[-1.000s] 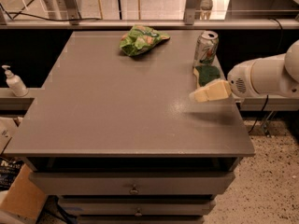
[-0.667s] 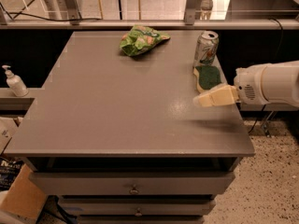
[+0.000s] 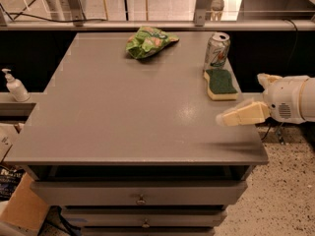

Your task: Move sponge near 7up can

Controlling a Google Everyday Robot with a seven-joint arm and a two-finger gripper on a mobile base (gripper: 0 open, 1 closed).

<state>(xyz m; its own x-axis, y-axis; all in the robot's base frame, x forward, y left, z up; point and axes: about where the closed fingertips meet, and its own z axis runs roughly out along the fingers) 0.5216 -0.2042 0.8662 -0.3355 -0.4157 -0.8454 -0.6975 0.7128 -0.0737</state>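
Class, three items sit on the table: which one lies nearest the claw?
The green-topped sponge beside the 7up can: the claw, at the table right edge, is closest to it.

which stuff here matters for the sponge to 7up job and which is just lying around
For the job: sponge, beside the 7up can; end effector, over the table's right edge, off the sponge.
Lying about: green snack bag; pump bottle, left of the table.
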